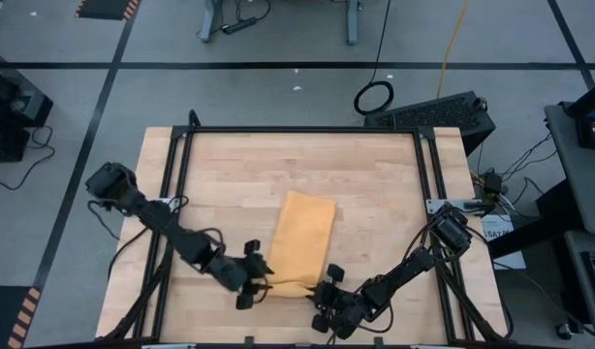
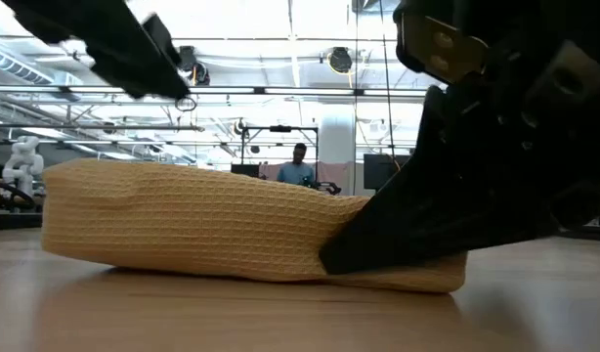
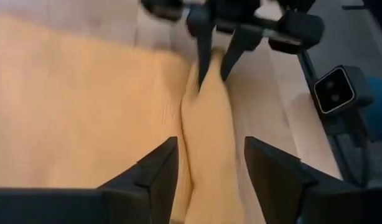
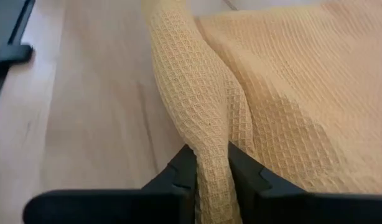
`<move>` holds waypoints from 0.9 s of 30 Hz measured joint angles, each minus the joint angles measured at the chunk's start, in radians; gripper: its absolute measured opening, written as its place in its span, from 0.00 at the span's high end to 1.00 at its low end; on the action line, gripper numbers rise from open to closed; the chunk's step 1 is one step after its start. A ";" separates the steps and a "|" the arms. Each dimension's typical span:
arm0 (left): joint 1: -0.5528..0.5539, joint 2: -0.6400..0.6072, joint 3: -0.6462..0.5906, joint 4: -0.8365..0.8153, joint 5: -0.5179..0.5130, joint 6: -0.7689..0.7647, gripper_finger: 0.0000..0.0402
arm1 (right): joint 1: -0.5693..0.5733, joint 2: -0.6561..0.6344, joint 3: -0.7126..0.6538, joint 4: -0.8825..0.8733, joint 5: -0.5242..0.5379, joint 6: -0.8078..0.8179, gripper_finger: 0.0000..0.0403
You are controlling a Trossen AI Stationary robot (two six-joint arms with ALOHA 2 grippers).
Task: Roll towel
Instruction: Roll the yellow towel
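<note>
The mustard-yellow towel [image 1: 300, 240] lies as a long folded strip in the middle of the wooden table, running from far to near. Its near end is turned over into a low roll [image 2: 202, 225] that rests on the wood. My right gripper [image 4: 211, 163] is at the roll's right end, shut on it. My left gripper [image 3: 209, 152] hangs open over the roll's left end [image 1: 266, 283], one finger on either side and clear of the cloth. In the low view it shows raised at the upper left [image 2: 134, 49]. My right gripper pinches the right end of the towel's rolled near edge [image 4: 203, 134] between its two fingers. The fingers [image 2: 398, 230] come slanting down from the table's near right, along the roll. Several layers are bunched into a ridge there. The roll lies on the table.
Black frame rails [image 1: 181, 184] run along the table's left, right and far sides. The near table edge lies just behind both grippers. Bare wood [image 1: 239, 165] shows beyond the towel's far end and on both sides of it. A person stands far off in the room behind.
</note>
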 joint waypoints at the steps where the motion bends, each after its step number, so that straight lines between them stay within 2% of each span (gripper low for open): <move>1: -0.026 0.003 0.000 0.019 -0.041 0.029 0.52 | 0.000 0.000 0.000 0.000 -0.001 0.026 0.89; 4: -0.104 0.050 0.003 0.115 -0.141 0.112 0.49 | 0.002 0.000 0.000 0.001 -0.004 0.082 0.88; 9: -0.198 0.162 0.002 0.169 -0.374 0.193 0.40 | 0.004 0.000 -0.002 0.016 -0.011 0.142 0.89; 13: -0.217 0.252 0.000 0.225 -0.430 0.219 0.31 | 0.004 0.001 -0.002 0.060 -0.031 0.140 0.89; 16: -0.218 0.296 0.001 0.284 -0.432 0.246 0.31 | 0.001 0.001 -0.002 0.070 -0.066 0.166 0.89; 21: -0.177 0.320 0.001 0.284 -0.377 0.238 0.42 | -0.004 0.001 -0.002 0.107 -0.079 0.187 0.89; 24: -0.152 0.320 0.001 0.291 -0.301 0.237 0.56 | -0.004 0.001 -0.002 0.115 -0.088 0.183 0.89; 27: -0.127 0.320 0.001 0.292 -0.242 0.220 0.75 | -0.005 0.001 -0.002 0.117 -0.101 0.178 0.89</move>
